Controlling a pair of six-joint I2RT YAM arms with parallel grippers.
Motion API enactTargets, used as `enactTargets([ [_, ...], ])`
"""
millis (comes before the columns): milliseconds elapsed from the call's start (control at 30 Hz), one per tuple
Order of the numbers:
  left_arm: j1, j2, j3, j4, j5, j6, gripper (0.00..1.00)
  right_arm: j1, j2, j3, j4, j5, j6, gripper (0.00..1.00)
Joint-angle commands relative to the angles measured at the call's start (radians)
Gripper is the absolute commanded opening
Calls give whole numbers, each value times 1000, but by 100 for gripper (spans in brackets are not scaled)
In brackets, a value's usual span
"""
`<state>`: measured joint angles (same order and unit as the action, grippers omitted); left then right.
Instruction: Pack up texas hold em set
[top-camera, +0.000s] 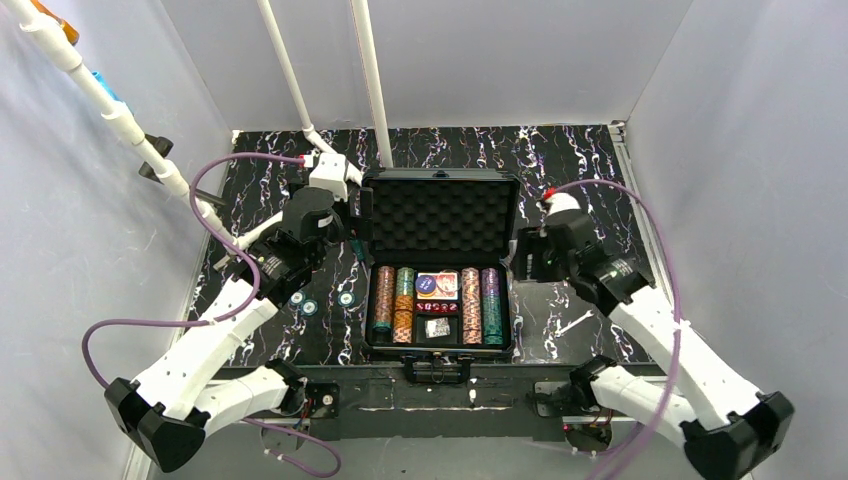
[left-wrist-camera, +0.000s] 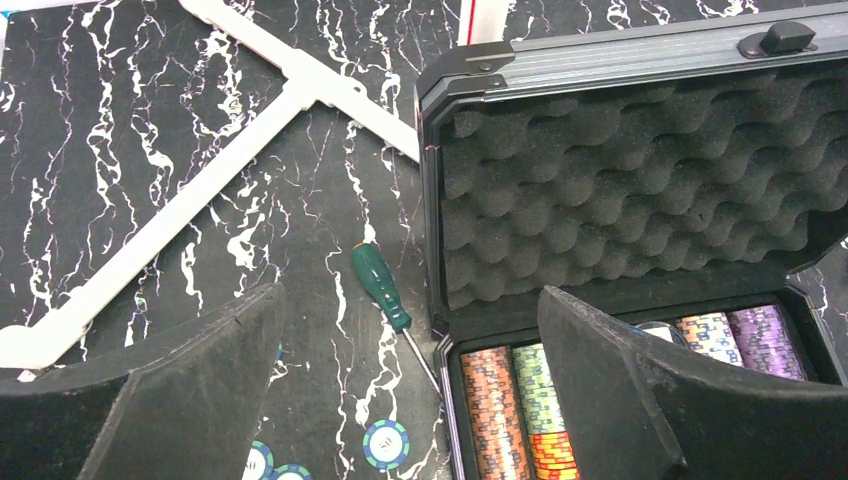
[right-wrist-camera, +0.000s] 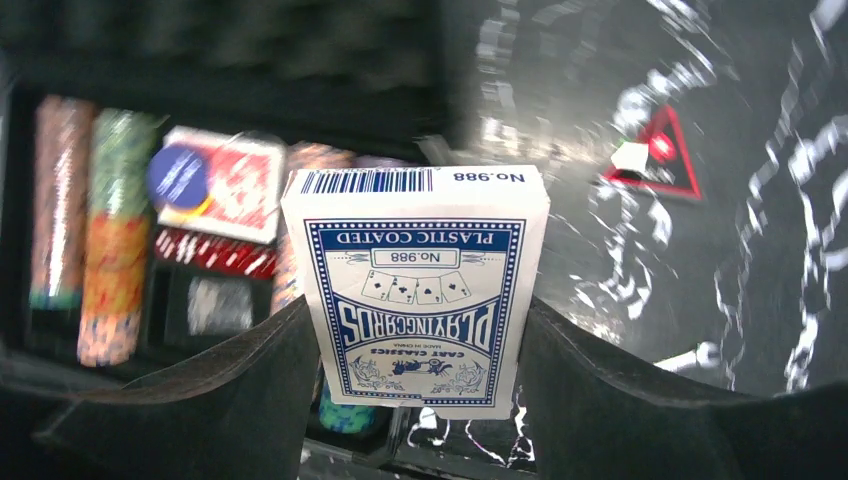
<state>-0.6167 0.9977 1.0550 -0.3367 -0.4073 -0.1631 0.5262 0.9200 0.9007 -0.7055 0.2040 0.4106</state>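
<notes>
The black case lies open mid-table with its foam lid upright. Rows of striped chips, a red card deck and red dice sit in the tray. My right gripper, just right of the case, is shut on a blue card deck, held upright by its sides. A red triangle piece lies on the table beyond it. My left gripper hangs open and empty at the lid's left edge. Loose chips lie below it, left of the case.
A green-handled screwdriver lies against the case's left wall. A white pipe frame crosses the table at the back left. A thin white stick lies right of the case. White walls close in three sides.
</notes>
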Motion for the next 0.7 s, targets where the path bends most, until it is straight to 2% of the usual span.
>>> enactTargets([
  [0,7,-11,-11,12,-58,13,98,314,-14,76,30,144,-201,2],
  [133,9,-29,-28,30,-92,21,98,547,142,113,-2,176,-334,1],
  [233,10,-39,-39,43,-114,26,98,638,339,187,-87,211,-442,1],
  [333,10,-42,-45,49,-126,32,98,668,478,239,-108,200,-535,1],
  [433,10,-41,-46,48,-132,34,98,671,558,278,-101,113,-633,1],
  [667,10,-48,-45,52,-122,34,98,666,795,439,-188,-32,-720,1],
])
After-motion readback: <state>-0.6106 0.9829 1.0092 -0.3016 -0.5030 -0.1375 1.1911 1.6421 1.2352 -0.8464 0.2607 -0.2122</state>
